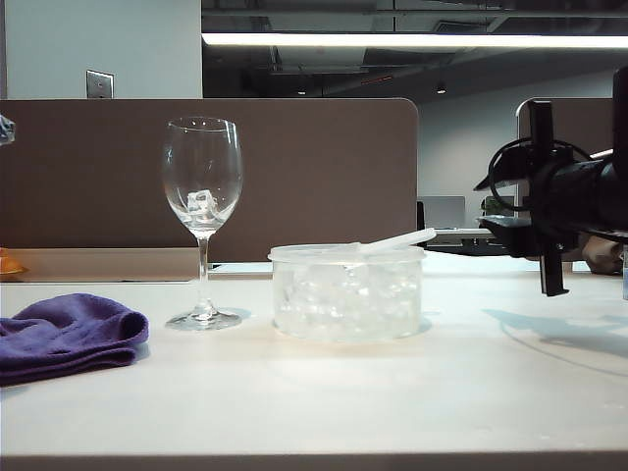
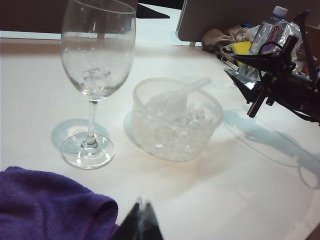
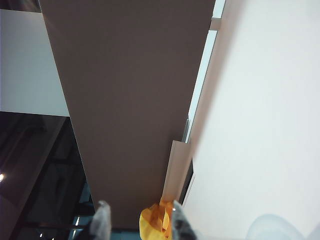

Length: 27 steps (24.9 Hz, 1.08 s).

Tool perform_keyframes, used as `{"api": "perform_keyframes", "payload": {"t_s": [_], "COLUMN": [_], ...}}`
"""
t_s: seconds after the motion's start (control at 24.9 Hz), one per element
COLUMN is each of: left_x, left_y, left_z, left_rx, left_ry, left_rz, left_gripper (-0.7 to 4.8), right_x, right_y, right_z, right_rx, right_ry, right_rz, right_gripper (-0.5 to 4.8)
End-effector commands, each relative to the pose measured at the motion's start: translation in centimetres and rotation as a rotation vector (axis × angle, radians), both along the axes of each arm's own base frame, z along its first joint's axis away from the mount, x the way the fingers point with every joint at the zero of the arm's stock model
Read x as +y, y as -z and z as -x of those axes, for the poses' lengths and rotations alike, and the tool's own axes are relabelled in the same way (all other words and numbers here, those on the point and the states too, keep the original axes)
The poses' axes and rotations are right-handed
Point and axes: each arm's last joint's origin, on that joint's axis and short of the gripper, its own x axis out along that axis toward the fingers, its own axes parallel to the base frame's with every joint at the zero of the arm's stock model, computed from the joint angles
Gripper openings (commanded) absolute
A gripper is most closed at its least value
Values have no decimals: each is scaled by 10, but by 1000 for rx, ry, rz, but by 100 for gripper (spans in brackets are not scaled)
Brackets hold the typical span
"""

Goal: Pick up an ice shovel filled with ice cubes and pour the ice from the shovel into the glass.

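A white table [image 1: 392,392] carries a wine glass [image 1: 202,186], a low clear tub [image 1: 347,292] and a purple cloth [image 1: 64,334]. The glass stands upright left of the middle, with a few ice cubes [image 1: 201,204] lying at the bottom of its bowl. Just to its right, apart from it, sits the tub, filled with more ice. The ice shovel [image 1: 391,241] lies in the tub: in the left wrist view its bowl [image 2: 167,104] rests on the ice and its thin handle leans over the far right rim. The cloth is bunched at the near left of the table, close to the foot of the glass but not touching it.

The right gripper [image 1: 545,231] hangs above the table at the right side of the scene, well apart from the tub and turned on its side, pointing left. It holds nothing. In its own wrist view the two finger tips [image 3: 101,222] stand clearly apart with open space between them, so the jaws are apart.

The left gripper [image 2: 140,222] shows only as dark tips at the near edge of its wrist view, above the table beside the cloth, away from the glass and tub. The tips lie close together with nothing between them.

Beyond the table stands a brown partition [image 1: 294,167].
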Motion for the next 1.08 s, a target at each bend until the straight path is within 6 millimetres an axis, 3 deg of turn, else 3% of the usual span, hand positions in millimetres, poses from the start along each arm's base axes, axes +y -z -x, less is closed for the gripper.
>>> {"api": "perform_keyframes", "payload": {"t_s": [0.04,0.84,1.08], "left_x": [0,0,0], "left_y": [-3,-3,-3], "left_z": [0,0,0], "left_rx": [-16,-16,-16], "left_ry": [4,4,4], "left_rz": [3,3,3], "left_gripper": [-5,-5,-5], "right_x": [2,21,41], "right_y": [-4,-1,0], "right_z": [0,-3,-7], "right_rx": [-22,44,107], "right_ry": [-8,-41,-68], "right_rz": [-5,21,42], "right_gripper": [161,185,222]}}
